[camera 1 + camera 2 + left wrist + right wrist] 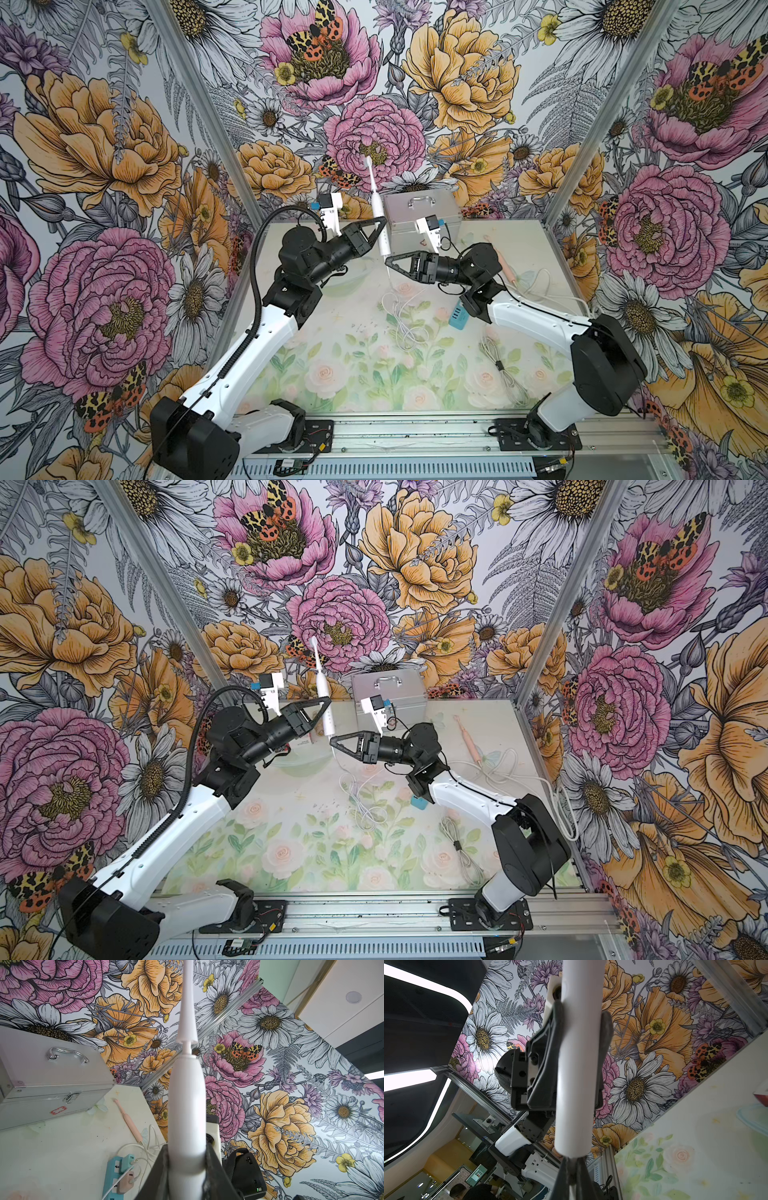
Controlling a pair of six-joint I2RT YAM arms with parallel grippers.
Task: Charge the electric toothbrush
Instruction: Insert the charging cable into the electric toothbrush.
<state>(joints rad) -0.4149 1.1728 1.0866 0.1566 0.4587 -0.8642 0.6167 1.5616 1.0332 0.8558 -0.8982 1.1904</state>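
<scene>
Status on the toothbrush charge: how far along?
Done: left gripper holds the white toothbrush upright in mid-air; adapters sit in the power strip. In hand: right gripper pinches the charging cable at the brush's base. Remaining: confirm the plug is seated, then release.

Left wrist view. The white electric toothbrush (187, 1115) stands upright between the two dark fingers (160, 1167) of the left gripper (187, 1147), which clamp its lower body; its slim neck runs out of frame above. On the pale table (62, 1157) sits a closed silver metal case (52, 1080) with a chrome handle (67, 1054), a latch (71, 1097) and a red cross mark (58, 1110). Beside the case lies a pink toothbrush (127, 1119). A teal power strip (111, 1176) carries a teal adapter (127, 1162) and a pink plug (124, 1185), with white cables (145, 1147) looping near them. Floral wallpaper (291, 1105) and an aluminium post (207, 1028) form the background.
</scene>
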